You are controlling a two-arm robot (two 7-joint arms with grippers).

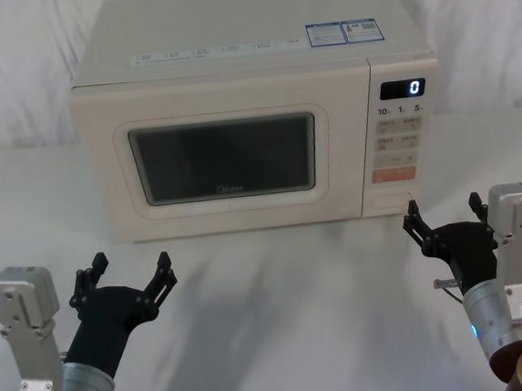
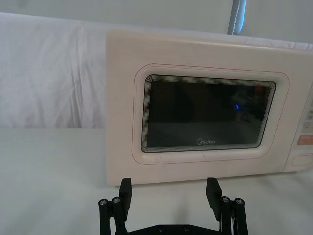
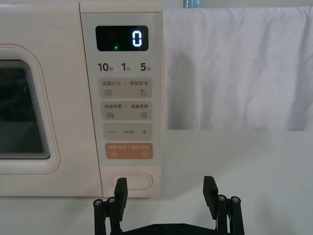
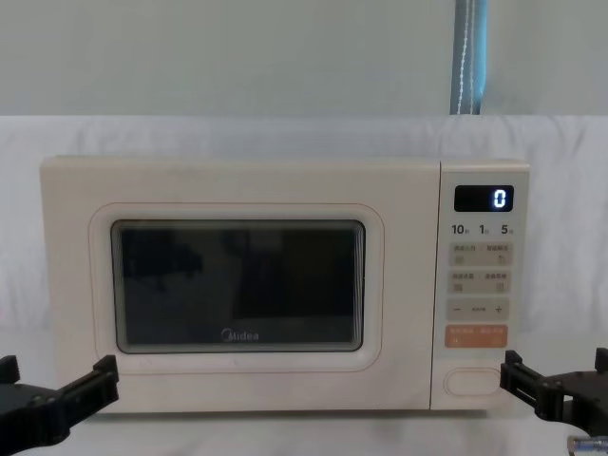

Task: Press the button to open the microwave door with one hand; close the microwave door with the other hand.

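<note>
Facing shut microwave door (image 1: 224,157), tools apart.

Both arms look alike: a black claw with jointed fingers, left (image 1: 127,273) and right (image 1: 445,216), silver wrist, grey box camera.

This looks like a staged test setup in a lab rather than a home kitchen. A lone microwave (image 4: 275,285) stands on a plain white table, and a white cloth (image 4: 237,133) hangs behind it below a bare grey wall (image 4: 228,52).
</note>
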